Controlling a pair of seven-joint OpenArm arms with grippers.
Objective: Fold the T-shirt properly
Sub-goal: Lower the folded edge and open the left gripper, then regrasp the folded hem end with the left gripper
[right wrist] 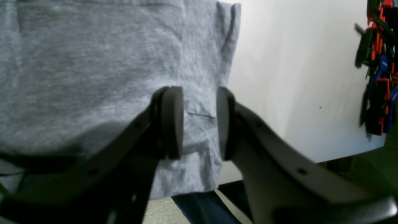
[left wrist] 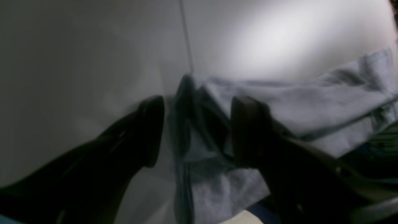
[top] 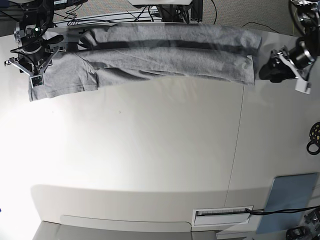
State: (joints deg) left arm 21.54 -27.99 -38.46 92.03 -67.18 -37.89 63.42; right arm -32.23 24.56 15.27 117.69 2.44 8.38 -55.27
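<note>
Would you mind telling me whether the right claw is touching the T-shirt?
No. In the right wrist view the right claw straddles a strip of T-shirt, but a gap shows beside each pad, so there is no contact.

base overhead, wrist views close, sharing T-shirt [top: 165, 55]

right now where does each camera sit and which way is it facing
Left wrist: on the left arm, facing down its open fingers at the T-shirt edge and the white table.
Right wrist: on the right arm, facing down its fingers straddling T-shirt fabric.
Base: overhead, facing down on the table, both arms at the T-shirt's ends.
Shared: all three show the T-shirt and table.
</note>
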